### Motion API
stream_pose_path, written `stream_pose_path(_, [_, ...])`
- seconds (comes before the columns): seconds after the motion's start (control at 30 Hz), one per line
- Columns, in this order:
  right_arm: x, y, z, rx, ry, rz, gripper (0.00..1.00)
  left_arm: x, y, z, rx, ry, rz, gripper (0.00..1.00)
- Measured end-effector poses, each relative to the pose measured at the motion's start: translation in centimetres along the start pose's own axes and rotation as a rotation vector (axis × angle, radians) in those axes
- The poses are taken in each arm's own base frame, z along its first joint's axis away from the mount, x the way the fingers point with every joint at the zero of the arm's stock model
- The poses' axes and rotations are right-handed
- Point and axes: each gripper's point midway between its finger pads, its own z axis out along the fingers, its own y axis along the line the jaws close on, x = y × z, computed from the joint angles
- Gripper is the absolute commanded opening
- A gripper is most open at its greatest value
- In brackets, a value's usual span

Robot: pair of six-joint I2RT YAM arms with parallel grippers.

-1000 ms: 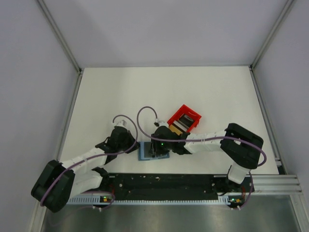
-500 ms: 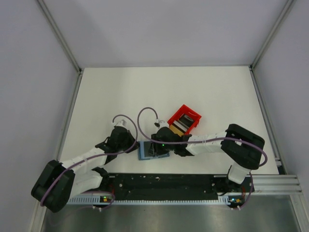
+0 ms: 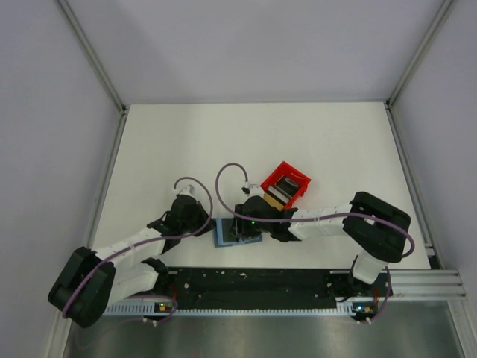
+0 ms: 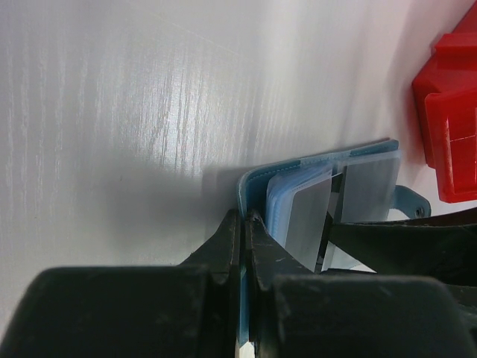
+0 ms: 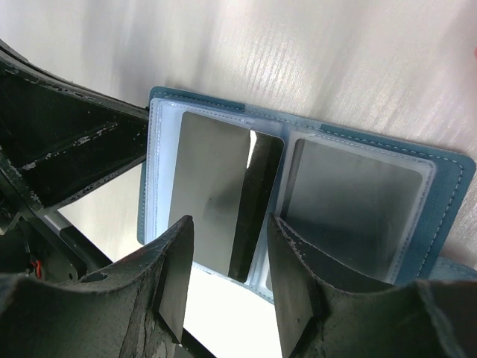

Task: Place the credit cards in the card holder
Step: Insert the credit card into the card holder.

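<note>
Walls point(image 3: 238, 45) of pale grey panel close off three sides of a white table point(image 3: 186, 142). Bare aluminium posts point(image 3: 93, 56) run up the corners, and a black rail point(image 3: 253, 282) crosses the near edge where both arms are bolted. Everything sits crowded close to that rail, well apart from the far wall and the side posts, so the room for moving lies toward the back. The card holder point(image 5: 447, 194) lies spread open on the table just beyond the rail, between the two wrists. It has a teal cover with a stitched border and shiny see-through pockets inside. The left gripper point(image 4: 244, 224) is clenched on the cover's left edge, pinning it. The right gripper point(image 5: 229, 224) hangs over the open pockets with its jaws parted, grasping nothing. Beneath that gap a grey card point(image 5: 212, 186) sits in the left pocket, with a dark strip down one side. The right pocket also holds a grey card. The red bin point(image 3: 285, 183) stands near the holder on its far right, tilted to the table's edges, with more credit cards point(image 3: 277, 192) stacked inside.
</note>
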Motion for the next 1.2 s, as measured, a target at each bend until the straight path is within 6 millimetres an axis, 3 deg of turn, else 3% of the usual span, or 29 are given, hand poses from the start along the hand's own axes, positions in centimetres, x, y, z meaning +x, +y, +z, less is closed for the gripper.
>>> stream_pose_path(0.47, [0.7, 0.5, 0.5, -0.041, 0.037, -0.051, 0.39, -0.1, -0.1, 0.1, 0.005, -0.003, 0.008, 0.00])
stream_pose_path(0.7, [0.8, 0.5, 0.7, -0.056, 0.045, -0.093, 0.29, -0.2, -0.1, 0.1, 0.006, -0.006, 0.015, 0.00])
stream_pose_path(1.07, [0.5, 1.2, 0.8, -0.126, 0.007, -0.123, 0.29, -0.2, 0.0, 0.1, 0.007, -0.008, 0.026, 0.00])
stream_pose_path(1.2, [0.6, 1.4, 0.7, -0.134, 0.016, -0.118, 0.23, -0.2, 0.0, 0.1, 0.007, -0.008, 0.026, 0.00])
